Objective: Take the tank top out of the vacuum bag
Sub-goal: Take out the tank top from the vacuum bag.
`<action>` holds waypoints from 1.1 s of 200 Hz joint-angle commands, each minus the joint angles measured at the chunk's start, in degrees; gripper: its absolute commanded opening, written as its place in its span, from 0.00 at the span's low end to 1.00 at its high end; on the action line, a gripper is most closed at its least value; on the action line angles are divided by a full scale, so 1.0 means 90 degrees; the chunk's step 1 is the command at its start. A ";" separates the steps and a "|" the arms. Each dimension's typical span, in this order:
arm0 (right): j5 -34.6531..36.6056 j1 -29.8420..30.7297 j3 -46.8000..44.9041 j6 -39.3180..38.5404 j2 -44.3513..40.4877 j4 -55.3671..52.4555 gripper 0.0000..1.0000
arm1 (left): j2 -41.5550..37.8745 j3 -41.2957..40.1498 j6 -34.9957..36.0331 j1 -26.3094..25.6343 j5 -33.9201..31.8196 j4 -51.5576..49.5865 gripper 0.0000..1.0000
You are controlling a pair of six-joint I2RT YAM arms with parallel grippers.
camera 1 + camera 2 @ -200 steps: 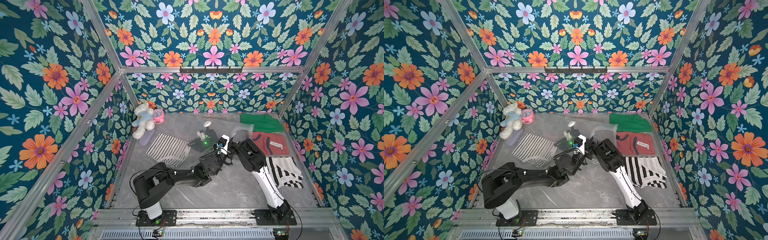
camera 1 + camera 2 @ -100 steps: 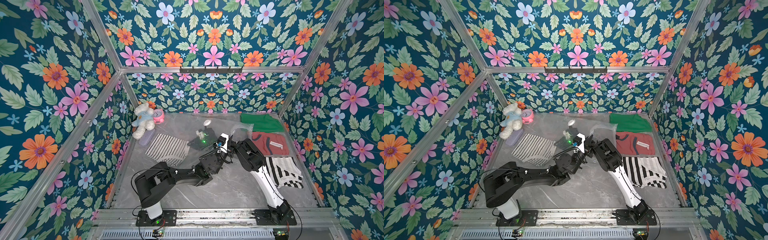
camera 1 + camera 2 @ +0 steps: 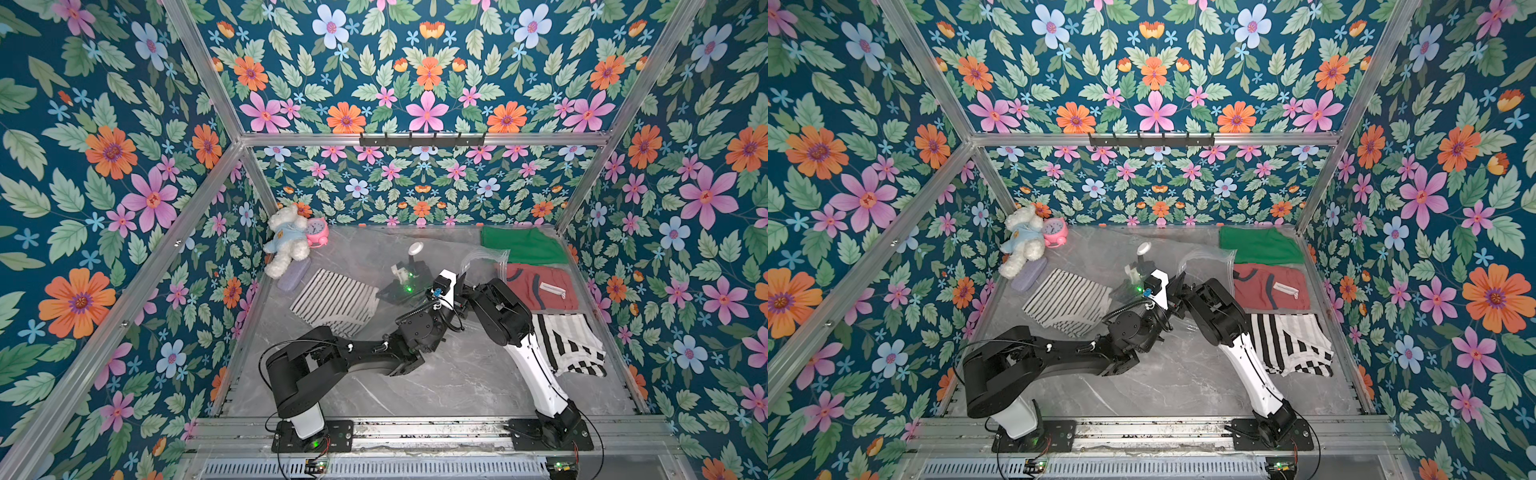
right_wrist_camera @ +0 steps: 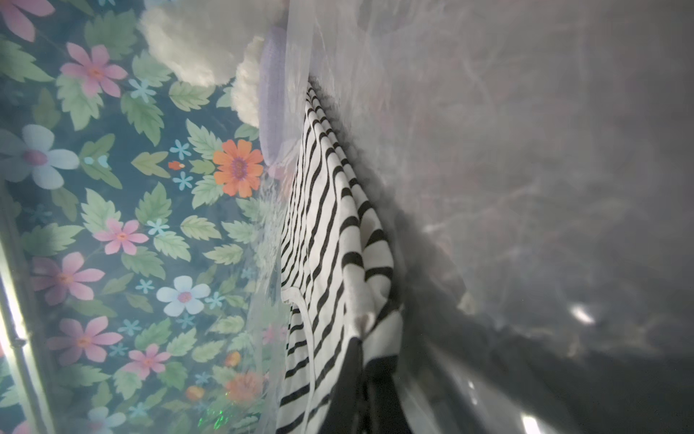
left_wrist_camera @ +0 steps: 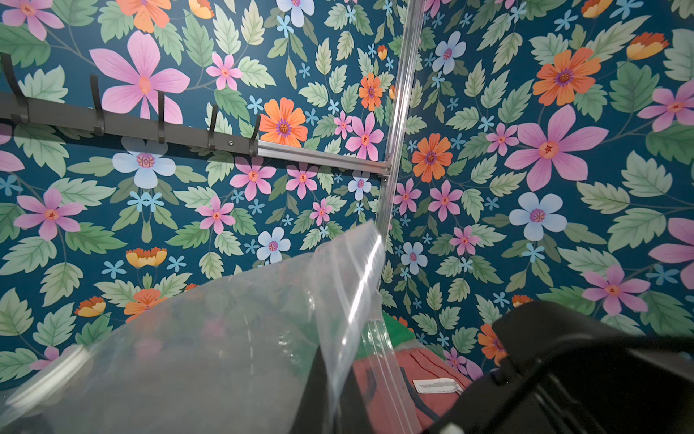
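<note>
Tank top [image 3: 332,301], white with thin dark stripes, lies flat inside the bag [image 3: 365,257], near the desk's [image 3: 457,374] left edge and about midway from front to back. The bag is clear crinkly plastic spread over the back middle of the desk. Its white valve cap [image 3: 415,248] stands up near the back edge, and its mouth is lifted off the surface at the right end.

The left gripper [image 5: 330,390] has its fingers closed on the bag's mouth edge, holding the zip strip [image 5: 370,263] raised. The right gripper [image 4: 362,360] reaches in through the mouth. The right wrist view, hazed by plastic, shows its dark fingers pinched together on a bunched edge of the tank top. In both top views the two wrists sit close together at the desk's middle.

A teddy [image 3: 286,241], a pink clock [image 3: 318,230] and a lilac case [image 3: 293,276] are in the back left corner. Along the right edge, from back to front, lie a green top [image 3: 519,245], a red top [image 3: 540,286] and a black-and-white striped top [image 3: 569,345].
</note>
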 commanded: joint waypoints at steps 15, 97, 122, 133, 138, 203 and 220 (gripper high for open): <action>0.0303 -0.0152 -0.0509 -0.0112 -0.0375 0.0203 0.00 | -0.0083 -0.0193 0.0327 -0.0038 0.0167 -0.0493 0.00; 0.0368 -0.0690 -0.1500 0.0008 -0.1160 0.0619 0.00 | -0.0232 -0.0508 0.0638 -0.0033 -0.0609 -0.0606 0.00; 0.0295 -0.0689 -0.1655 0.0118 -0.1207 0.0651 0.00 | -0.0145 -0.0537 0.0751 -0.0035 -0.0928 -0.0422 0.00; 0.0235 -0.0684 -0.1687 0.0171 -0.1216 0.0661 0.00 | -0.0118 -0.0509 0.0791 -0.0028 -0.1012 -0.0429 0.00; 0.0222 -0.0684 -0.1708 0.0174 -0.1231 0.0645 0.00 | -0.0106 -0.0483 0.0846 -0.0037 -0.1035 -0.0456 0.00; 0.0152 -0.0718 -0.2049 0.0239 -0.1884 0.0576 0.00 | 0.0014 -0.0272 0.0918 -0.0018 -0.1366 -0.0649 0.00; 0.0198 -0.0749 -0.2139 0.0143 -0.1997 0.0513 0.00 | 0.0020 -0.0288 0.0924 -0.0010 -0.1403 -0.0613 0.00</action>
